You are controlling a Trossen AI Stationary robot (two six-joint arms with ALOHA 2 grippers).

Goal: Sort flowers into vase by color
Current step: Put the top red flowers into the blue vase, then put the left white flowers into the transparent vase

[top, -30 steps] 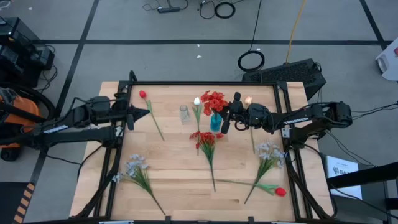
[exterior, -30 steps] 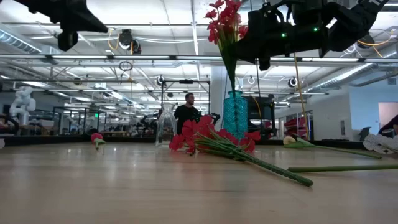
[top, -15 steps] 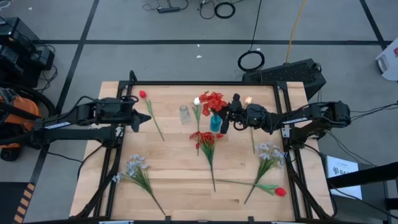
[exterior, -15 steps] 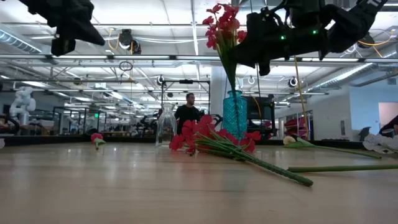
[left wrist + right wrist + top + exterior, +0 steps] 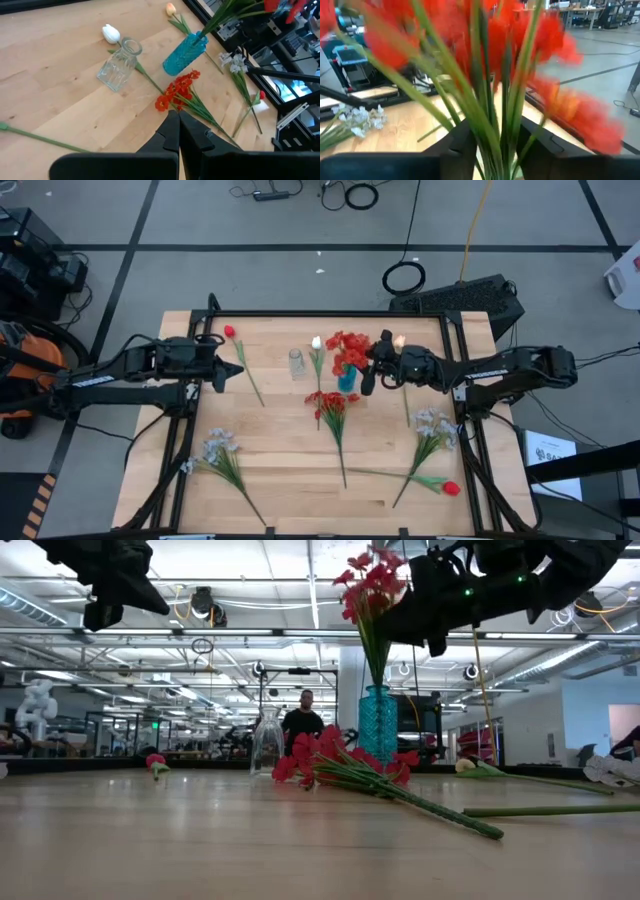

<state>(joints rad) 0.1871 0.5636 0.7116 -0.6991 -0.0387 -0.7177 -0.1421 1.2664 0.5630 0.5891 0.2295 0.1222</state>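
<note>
A red bunch (image 5: 346, 348) is being set into the blue vase (image 5: 346, 377) near the worktop's (image 5: 280, 470) far edge, its stems loose between the opening fingers of the right pincer (image 5: 366, 367). A clean retreat is judged to come next. The left pincer (image 5: 229, 368) hangs closed and empty above a red bud (image 5: 230, 332). A clear vase (image 5: 296, 363) is empty; another red bunch (image 5: 329, 404), lavender sprays (image 5: 219, 446) and tulips (image 5: 317, 342) lie around, close enough to be brushed.
</note>
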